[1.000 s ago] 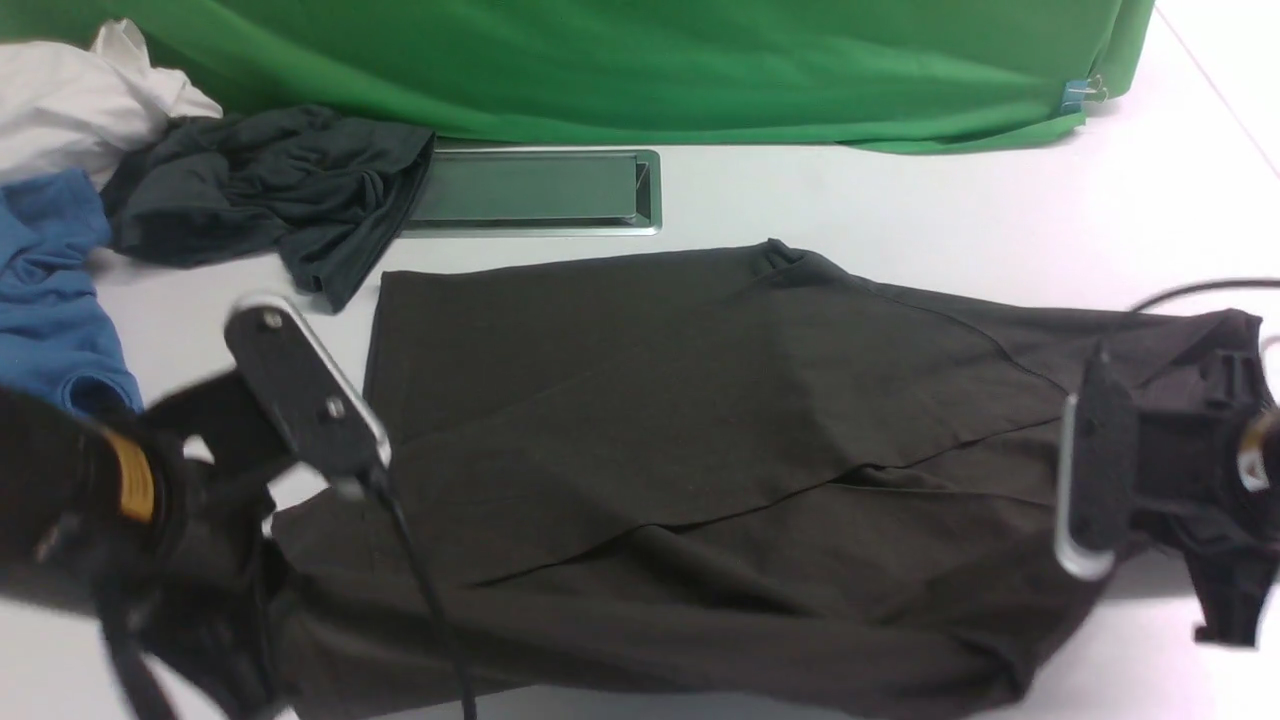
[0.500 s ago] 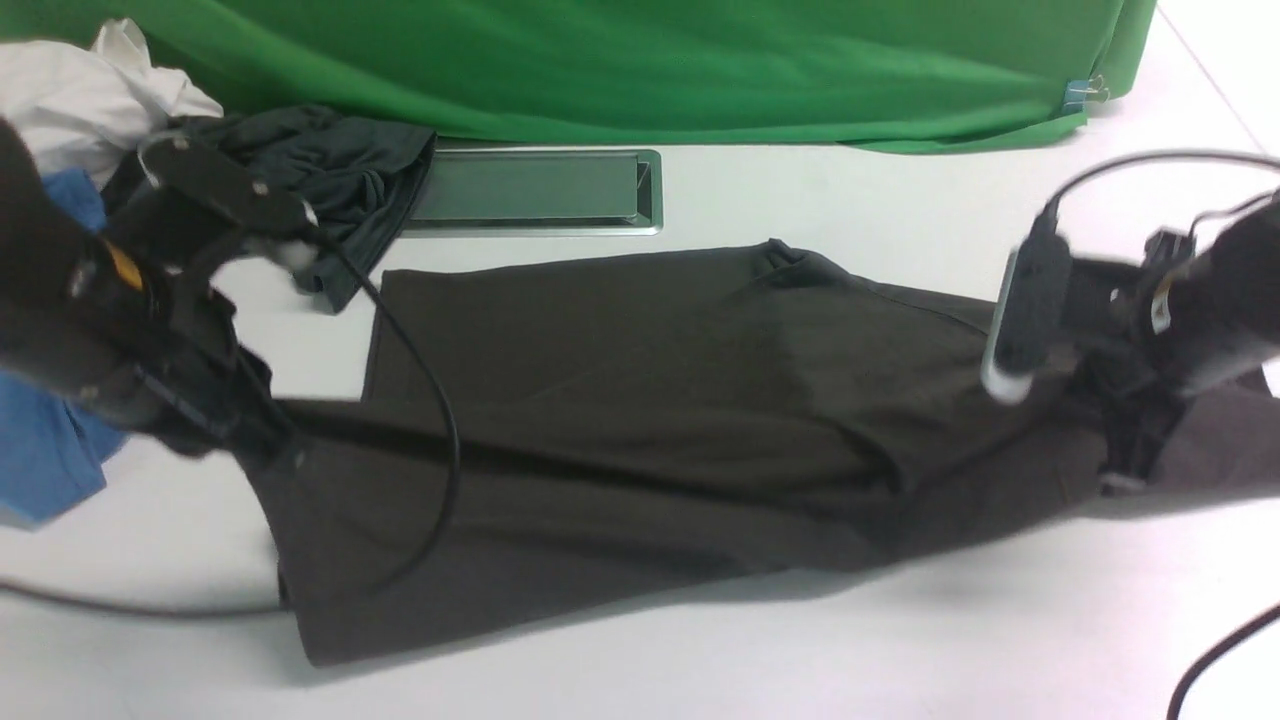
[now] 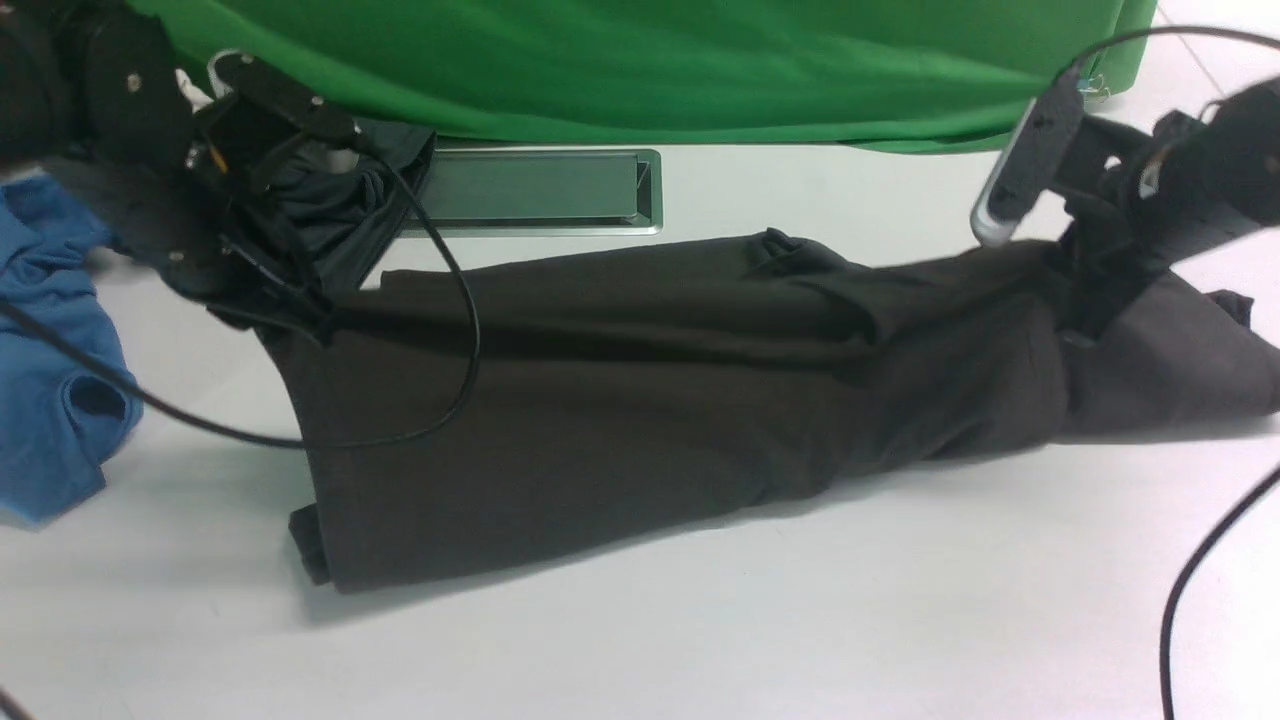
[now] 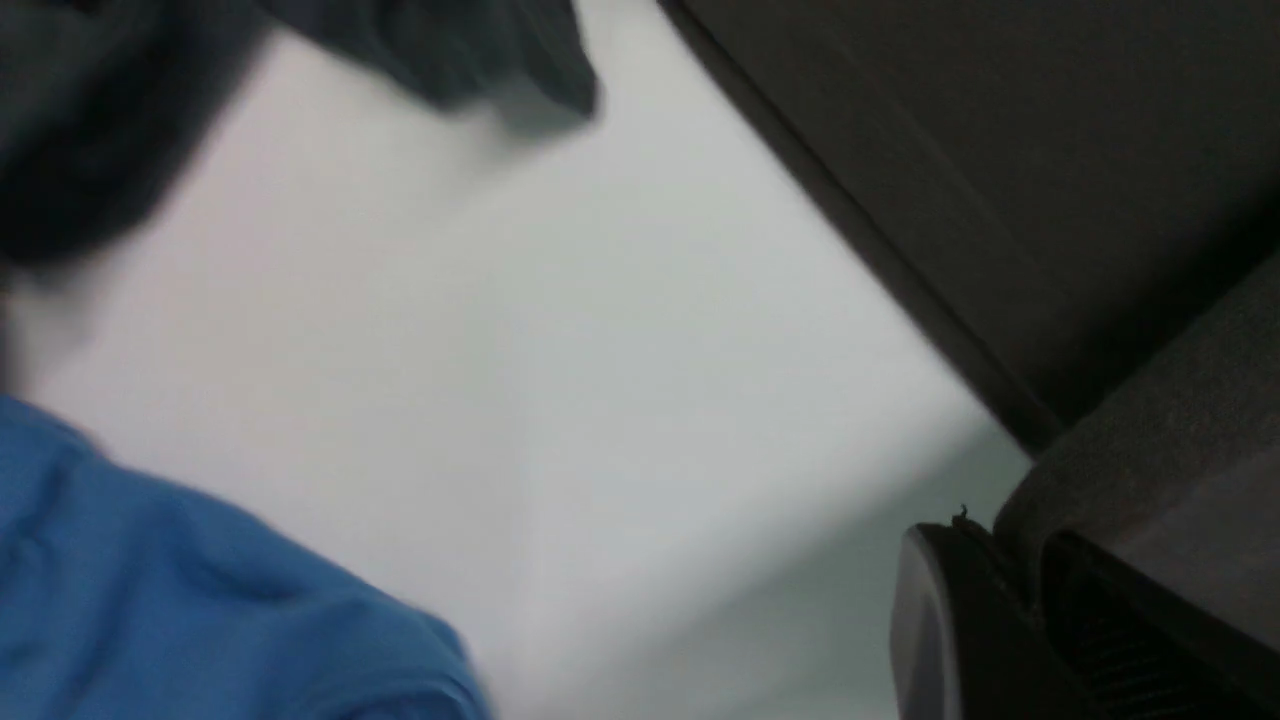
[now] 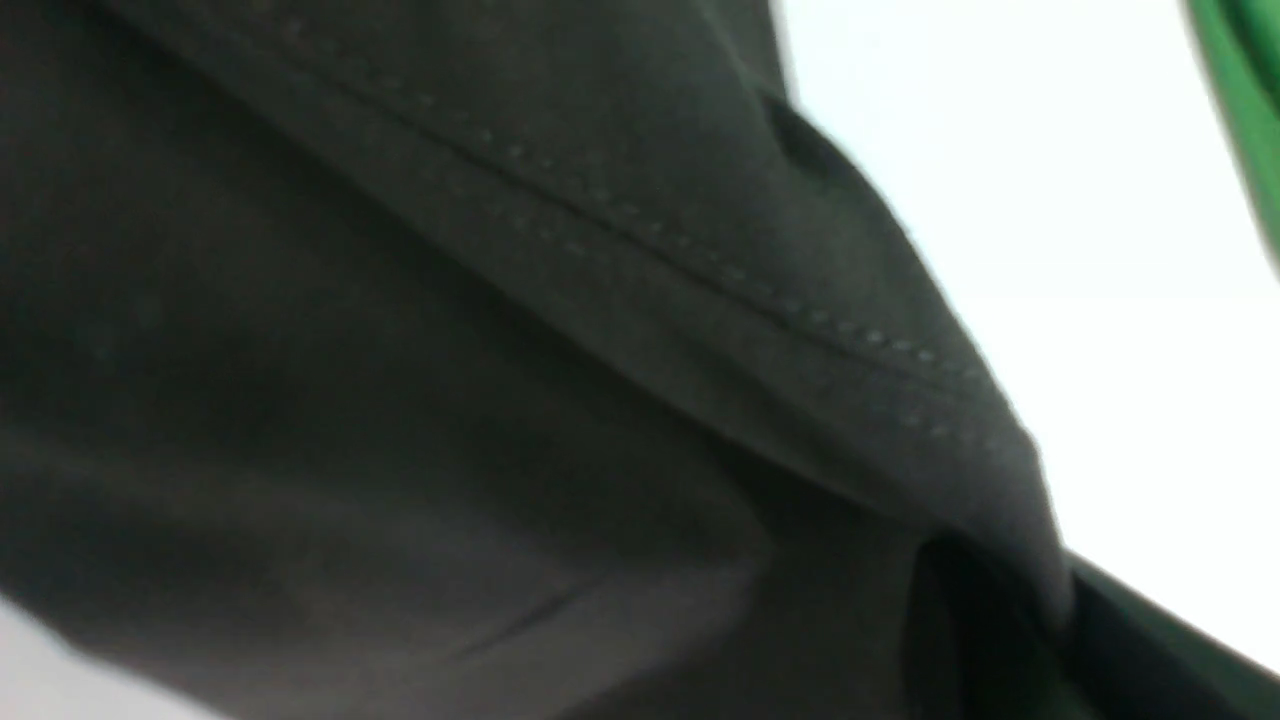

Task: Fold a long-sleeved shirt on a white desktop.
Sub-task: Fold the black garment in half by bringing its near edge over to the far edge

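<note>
The long-sleeved shirt (image 3: 650, 400), very dark brown, stretches across the white desktop (image 3: 760, 620) in the front view, its near edge lifted and hanging as a sloping sheet. My left gripper (image 3: 305, 315) is shut on the shirt's left end, near the far left of the desk. At the far right my right gripper (image 3: 1075, 315) is shut on the shirt's other end and holds it above the desk. The left wrist view shows two black fingers pinching the shirt's cloth (image 4: 1150, 480). Dark cloth (image 5: 450, 350) fills most of the right wrist view and that gripper's fingers show at the lower right.
A slate-grey garment (image 3: 340, 215) lies bunched behind my left arm, and a bright blue shirt (image 3: 50, 400) lies at the left edge. A metal-framed slot (image 3: 530, 190) is set in the desk before the green backdrop (image 3: 650, 70). Black cables (image 3: 1190, 590) trail over the desk.
Both arms have swung from the near side toward the backdrop, carrying the shirt's near edge up and over. The cloth now hangs between them and bare desk shows in front.
</note>
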Robot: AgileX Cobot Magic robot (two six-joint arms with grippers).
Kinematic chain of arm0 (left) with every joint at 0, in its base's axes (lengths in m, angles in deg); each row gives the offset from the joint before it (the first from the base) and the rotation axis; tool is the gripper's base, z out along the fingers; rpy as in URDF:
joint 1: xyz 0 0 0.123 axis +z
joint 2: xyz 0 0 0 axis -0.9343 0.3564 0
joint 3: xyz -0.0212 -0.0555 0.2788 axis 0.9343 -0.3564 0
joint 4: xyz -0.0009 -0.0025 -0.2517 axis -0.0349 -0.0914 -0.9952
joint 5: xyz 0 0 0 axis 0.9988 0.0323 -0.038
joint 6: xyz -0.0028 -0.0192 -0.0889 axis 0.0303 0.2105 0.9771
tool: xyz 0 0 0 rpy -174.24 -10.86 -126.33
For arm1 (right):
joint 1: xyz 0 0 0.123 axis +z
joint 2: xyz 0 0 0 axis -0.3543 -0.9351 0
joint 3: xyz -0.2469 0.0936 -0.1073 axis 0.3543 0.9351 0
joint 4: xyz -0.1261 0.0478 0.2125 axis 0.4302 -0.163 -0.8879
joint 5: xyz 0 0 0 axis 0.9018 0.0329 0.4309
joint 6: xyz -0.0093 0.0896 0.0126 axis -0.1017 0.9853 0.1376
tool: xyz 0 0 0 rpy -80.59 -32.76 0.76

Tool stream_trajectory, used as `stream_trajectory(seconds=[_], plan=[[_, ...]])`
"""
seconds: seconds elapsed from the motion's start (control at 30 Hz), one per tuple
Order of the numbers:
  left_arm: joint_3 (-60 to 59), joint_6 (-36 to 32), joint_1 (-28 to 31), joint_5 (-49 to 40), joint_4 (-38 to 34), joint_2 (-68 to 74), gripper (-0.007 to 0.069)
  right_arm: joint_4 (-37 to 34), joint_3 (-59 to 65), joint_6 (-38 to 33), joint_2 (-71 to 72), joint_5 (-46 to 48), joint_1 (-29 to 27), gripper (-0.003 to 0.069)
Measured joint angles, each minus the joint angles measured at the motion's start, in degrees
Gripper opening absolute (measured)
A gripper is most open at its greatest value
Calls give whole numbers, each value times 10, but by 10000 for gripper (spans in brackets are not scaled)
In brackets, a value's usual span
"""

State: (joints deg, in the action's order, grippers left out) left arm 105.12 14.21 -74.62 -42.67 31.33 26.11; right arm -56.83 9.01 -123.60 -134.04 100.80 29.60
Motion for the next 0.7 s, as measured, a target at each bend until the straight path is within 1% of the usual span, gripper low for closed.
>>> stream_trajectory(seconds=[0.13,0.27,0.33,0.53,0.63,0.67,0.7], plan=[[32,1,0,17,13,31,36,-6,-49,12,-49,0,-9,31],[45,1,0,31,18,56,36,-7,-69,14,-77,-2,-11,31],[51,3,0,46,34,79,36,-9,-72,19,-92,-17,-13,31],[53,47,0,97,79,119,39,-9,-73,28,-109,-68,-15,34],[53,53,0,113,86,130,39,-9,-73,31,-116,-87,-18,58],[54,56,0,120,90,137,40,-7,-73,36,-119,-100,-23,106],[54,56,0,124,92,140,41,-7,-73,40,-121,-104,-25,128]])
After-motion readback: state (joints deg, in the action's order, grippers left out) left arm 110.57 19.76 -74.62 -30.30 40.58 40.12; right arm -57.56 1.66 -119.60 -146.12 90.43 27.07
